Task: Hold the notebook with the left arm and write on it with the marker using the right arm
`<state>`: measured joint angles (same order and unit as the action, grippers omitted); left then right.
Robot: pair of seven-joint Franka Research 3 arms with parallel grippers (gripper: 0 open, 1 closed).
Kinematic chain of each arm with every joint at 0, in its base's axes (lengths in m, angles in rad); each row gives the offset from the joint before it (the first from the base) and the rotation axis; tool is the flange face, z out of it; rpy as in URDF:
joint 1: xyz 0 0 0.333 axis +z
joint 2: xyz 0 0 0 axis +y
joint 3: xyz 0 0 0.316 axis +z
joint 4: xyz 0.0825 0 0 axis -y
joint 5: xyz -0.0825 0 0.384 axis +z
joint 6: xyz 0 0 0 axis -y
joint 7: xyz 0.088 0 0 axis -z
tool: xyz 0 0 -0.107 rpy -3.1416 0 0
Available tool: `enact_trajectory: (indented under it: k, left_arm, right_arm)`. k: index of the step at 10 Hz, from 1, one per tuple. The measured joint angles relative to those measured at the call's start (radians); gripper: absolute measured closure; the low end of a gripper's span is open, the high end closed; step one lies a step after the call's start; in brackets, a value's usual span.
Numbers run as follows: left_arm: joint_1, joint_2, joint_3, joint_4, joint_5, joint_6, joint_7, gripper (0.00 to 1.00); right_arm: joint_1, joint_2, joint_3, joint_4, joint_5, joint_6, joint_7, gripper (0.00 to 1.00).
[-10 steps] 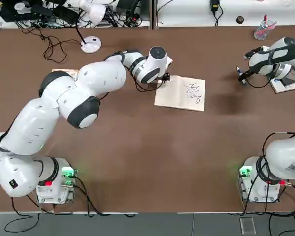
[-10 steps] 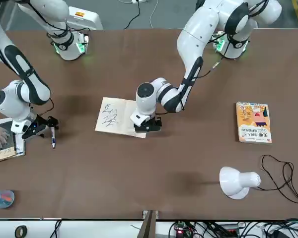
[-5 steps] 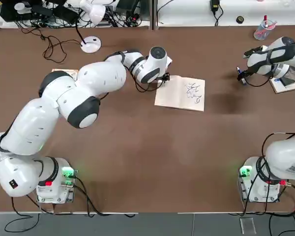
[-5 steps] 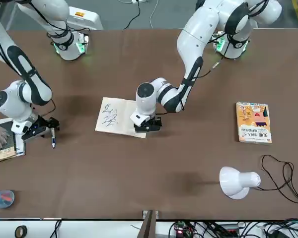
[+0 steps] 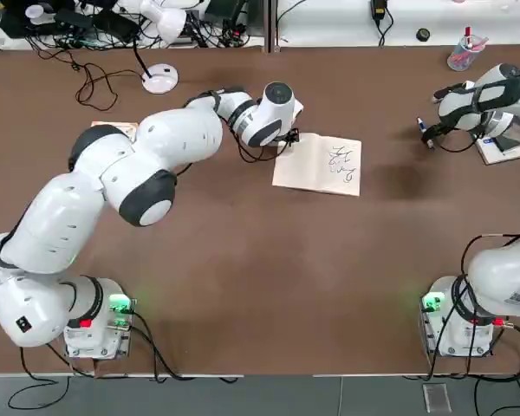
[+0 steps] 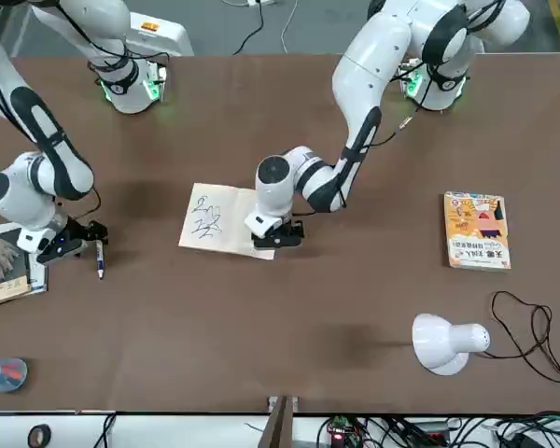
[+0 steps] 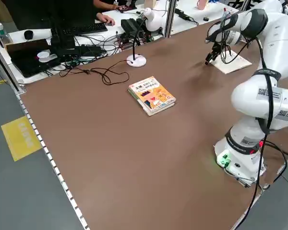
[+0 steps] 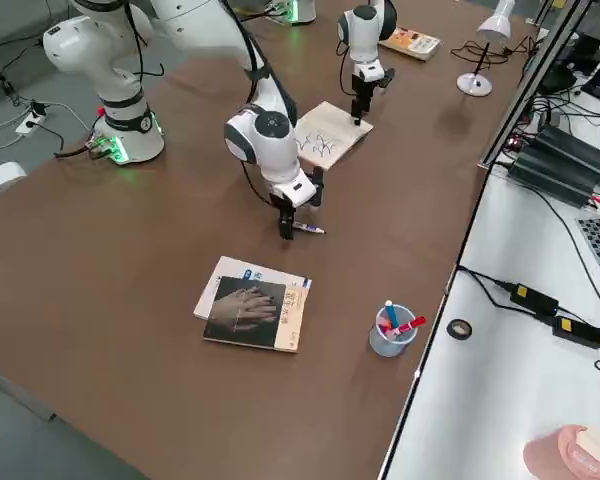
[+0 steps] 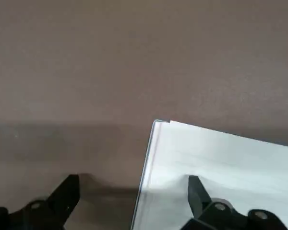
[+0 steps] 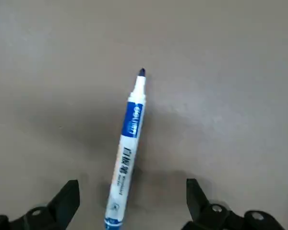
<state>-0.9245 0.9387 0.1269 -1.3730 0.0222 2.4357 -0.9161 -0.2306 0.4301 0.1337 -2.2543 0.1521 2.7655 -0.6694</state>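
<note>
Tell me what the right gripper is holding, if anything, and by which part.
Nothing: the right gripper stands open, with the marker on the table between its parted fingers.

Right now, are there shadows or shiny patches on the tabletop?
Right wrist view: a soft dark shadow beside the marker, a pale sheen right of it; left wrist view: a dark band of shadow on the table, running up to the notebook.

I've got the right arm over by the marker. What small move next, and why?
Probably lower the right gripper slightly, then close its jaws: they stand open on either side of the uncapped marker, which lies on the table between them.
</note>
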Motion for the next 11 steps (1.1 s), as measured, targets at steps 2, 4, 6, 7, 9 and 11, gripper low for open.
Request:
enact_trajectory:
  k: [2, 4, 6, 7, 9, 11]
  left_arm:
    - [0.000, 0.000, 0.000, 0.000, 0.000, 0.000, 0.000, 0.00]
    - [0.000, 0.000, 0.000, 0.000, 0.000, 0.000, 0.000, 0.00]
    - [0.000, 0.000, 0.000, 0.000, 0.000, 0.000, 0.000, 0.00]
    - [0.000, 0.000, 0.000, 0.000, 0.000, 0.000, 0.000, 0.00]
    - [0.000, 0.000, 0.000, 0.000, 0.000, 0.000, 0.000, 0.00]
    - [0.000, 0.001, 0.000, 0.000, 0.000, 0.000, 0.000, 0.00]
  right_arm:
    - [0.021, 0.000, -0.002, 0.000, 0.000, -0.001, 0.016, 0.02]
    - [0.033, 0.000, -0.004, 0.000, 0.000, -0.001, 0.022, 0.02]
    - [0.036, 0.002, -0.016, 0.000, -0.008, -0.001, 0.022, 0.02]
    - [0.036, 0.005, -0.025, 0.002, -0.018, -0.001, 0.022, 0.02]
    - [0.036, 0.019, -0.038, 0.010, -0.023, 0.003, 0.021, 0.03]
    - [0.039, 0.030, -0.039, 0.017, -0.026, 0.008, 0.021, 0.05]
